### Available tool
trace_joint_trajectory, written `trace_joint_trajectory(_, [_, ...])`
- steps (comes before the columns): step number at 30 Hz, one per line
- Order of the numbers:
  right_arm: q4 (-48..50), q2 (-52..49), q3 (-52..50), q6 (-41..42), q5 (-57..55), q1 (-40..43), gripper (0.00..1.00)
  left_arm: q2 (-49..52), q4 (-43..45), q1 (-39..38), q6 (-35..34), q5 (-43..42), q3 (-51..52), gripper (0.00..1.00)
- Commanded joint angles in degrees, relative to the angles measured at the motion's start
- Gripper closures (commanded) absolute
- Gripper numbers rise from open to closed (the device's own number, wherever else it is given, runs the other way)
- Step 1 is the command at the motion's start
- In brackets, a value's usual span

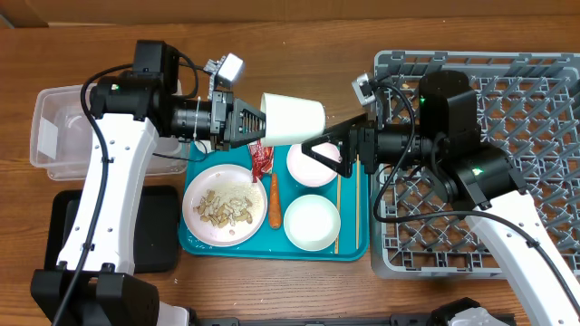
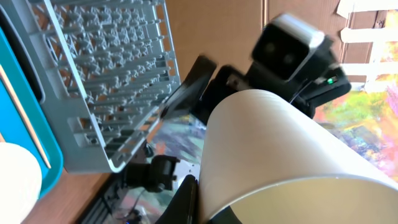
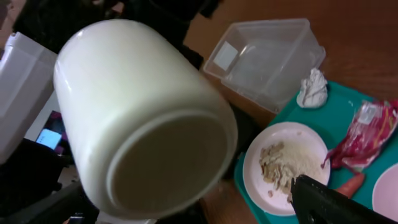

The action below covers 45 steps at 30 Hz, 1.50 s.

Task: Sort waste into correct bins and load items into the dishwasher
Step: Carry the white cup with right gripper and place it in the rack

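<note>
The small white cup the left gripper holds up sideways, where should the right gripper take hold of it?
Take the small white cup, I'd say, by its bare base end, from the side of the right gripper, fingers closing across the round wall. It lies sideways in the air, the left gripper clamps its mouth end, and its base faces the right wrist camera.

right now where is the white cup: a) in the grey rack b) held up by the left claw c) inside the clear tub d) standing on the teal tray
b: the left claw grips the white cup on its side in the air above the teal tray.
</note>
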State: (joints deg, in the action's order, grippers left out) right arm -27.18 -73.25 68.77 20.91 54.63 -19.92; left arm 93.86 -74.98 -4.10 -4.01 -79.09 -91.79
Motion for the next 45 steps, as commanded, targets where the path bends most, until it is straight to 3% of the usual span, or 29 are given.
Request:
trace_joint_trajectory(1, [5.0,0.1,1.0,0.0,3.7,0.1,0.0,-1.8,-1.0,-1.7,2.0,-1.6,-1.0,0.96])
trace_joint_trajectory(8, [15.3,0.1,1.0,-0.2,15.6,0.1,0.0,-1.8,-1.3,-4.0,1.9,-1.5,-1.0,0.96])
trace_joint_trajectory(18, [13.4,0.2,1.0,0.1,14.6,0.1,0.34,-1.8,-1.0,-4.2,1.9,-1.6,-1.0,0.93])
trace_joint_trajectory(19, [13.4,0.4,1.1,0.2,13.9,0.1,0.34,-1.8,-1.0,-4.2,1.9,-1.5,-1.0,0.83])
trace_joint_trajectory(20, [13.4,0.6,1.1,0.1,13.2,0.1,0.33,-1.8,-1.0,-4.1,1.9,-1.5,-1.0,0.66])
trace_joint_trajectory(22, [12.8,1.8,1.1,0.1,10.2,0.1,0.33,-1.8,-1.0,-3.6,1.0,-1.5,-1.0,0.19])
trace_joint_trajectory(24, [10.8,3.3,1.1,-0.7,6.0,0.1,0.31,-1.8,-0.1,-2.4,-0.6,-1.6,-1.0,0.0])
trace_joint_trajectory(29, [-2.7,9.5,1.1,-4.7,-9.9,4.1,0.3,-1.8,2.9,3.2,-3.9,-4.0,-1.0,0.0])
trace_joint_trajectory(35, [-23.7,17.9,1.1,-4.6,-26.9,17.6,0.33,-1.8,2.8,10.7,-3.7,-3.2,-1.0,0.03])
trace_joint_trajectory(37, [-30.2,19.6,1.1,-4.6,-30.3,22.9,0.32,-2.3,1.9,12.2,-1.9,0.7,-1.0,0.06])
trace_joint_trajectory(39, [-36.1,20.3,1.1,-4.7,-32.3,28.0,0.33,-3.2,0.3,12.9,-0.2,10.1,-1.0,0.1])
trace_joint_trajectory(42, [-42.8,20.0,1.0,-5.3,-34.6,34.2,0.33,-5.2,-3.1,13.2,-2.1,33.1,-1.0,0.16])
trace_joint_trajectory(45, [-45.5,17.9,1.0,-8.2,-35.7,36.9,0.34,-7.2,-7.0,13.2,-12.5,56.9,-1.0,0.16])
